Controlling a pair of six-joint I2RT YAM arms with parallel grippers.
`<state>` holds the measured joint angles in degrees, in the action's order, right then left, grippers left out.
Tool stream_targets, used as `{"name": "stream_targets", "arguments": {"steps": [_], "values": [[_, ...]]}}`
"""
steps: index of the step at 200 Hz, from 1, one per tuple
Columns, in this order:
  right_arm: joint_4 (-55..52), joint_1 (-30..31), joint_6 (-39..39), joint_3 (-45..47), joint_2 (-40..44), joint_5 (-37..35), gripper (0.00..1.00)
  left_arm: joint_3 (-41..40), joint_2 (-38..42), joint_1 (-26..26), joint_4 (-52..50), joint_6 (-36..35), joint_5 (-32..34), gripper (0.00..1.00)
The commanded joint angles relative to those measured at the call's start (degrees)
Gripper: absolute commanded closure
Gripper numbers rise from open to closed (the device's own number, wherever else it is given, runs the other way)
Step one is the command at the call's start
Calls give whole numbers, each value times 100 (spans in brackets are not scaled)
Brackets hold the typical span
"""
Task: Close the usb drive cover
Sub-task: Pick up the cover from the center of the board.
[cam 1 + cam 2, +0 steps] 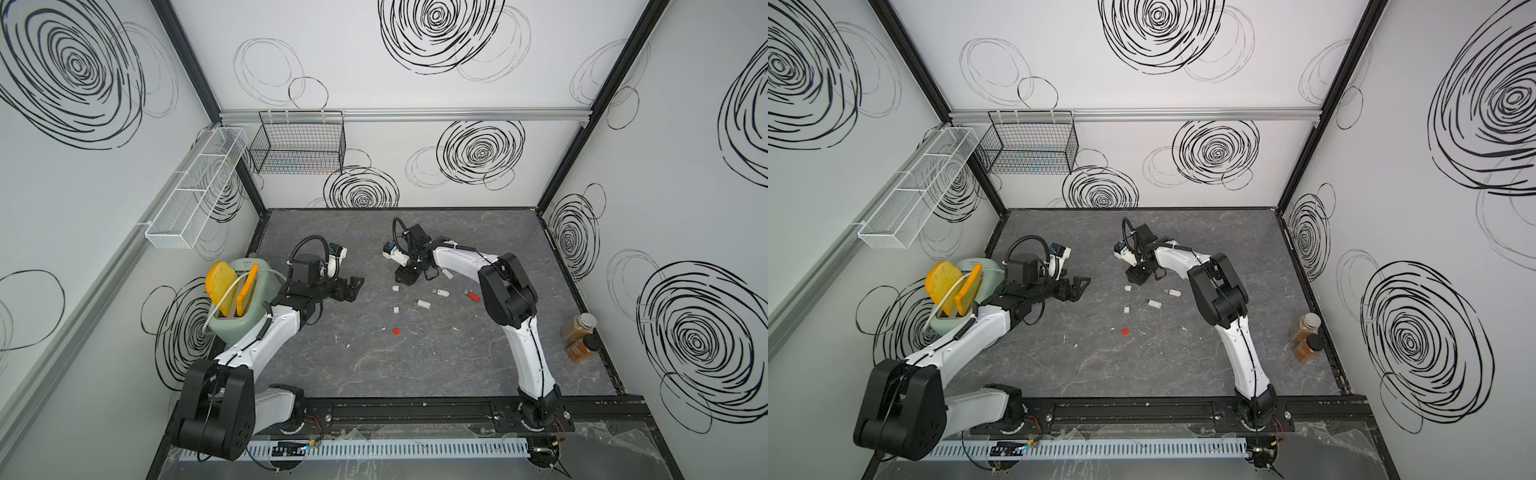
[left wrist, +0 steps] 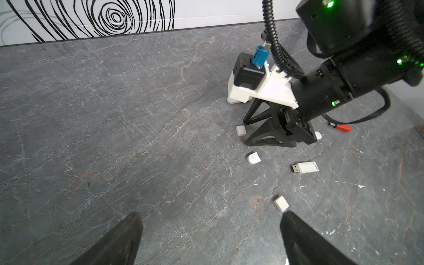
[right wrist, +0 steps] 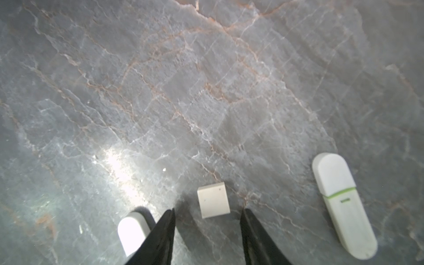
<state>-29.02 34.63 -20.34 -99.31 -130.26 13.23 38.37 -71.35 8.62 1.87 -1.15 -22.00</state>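
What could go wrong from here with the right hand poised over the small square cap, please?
1. The square cap lies flat and slightly skewed between the open fingers of the right hand; it may twist or pop out.
2. A rounded cap sits beside one finger and could get knocked.

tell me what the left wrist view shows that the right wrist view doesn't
Left wrist only: red usb drive, uncapped white rectangular usb drive, the right claw from outside. Right wrist only: capped white usb drive with a green stripe. Both: small square white cap at that claw's fingertips, rounded white cap, grey marbled tabletop.
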Motion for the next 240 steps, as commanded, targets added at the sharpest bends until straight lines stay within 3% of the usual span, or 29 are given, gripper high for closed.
{"name": "stream_targets", "arguments": {"steps": [1, 240], "values": [[-35, -9, -100, 8, -209, 79, 50, 14, -20, 33, 233, -140, -27, 2], [-88, 66, -220, 20, -363, 4, 75, -7, 22, 17, 232, -144, -85, 2]]}}
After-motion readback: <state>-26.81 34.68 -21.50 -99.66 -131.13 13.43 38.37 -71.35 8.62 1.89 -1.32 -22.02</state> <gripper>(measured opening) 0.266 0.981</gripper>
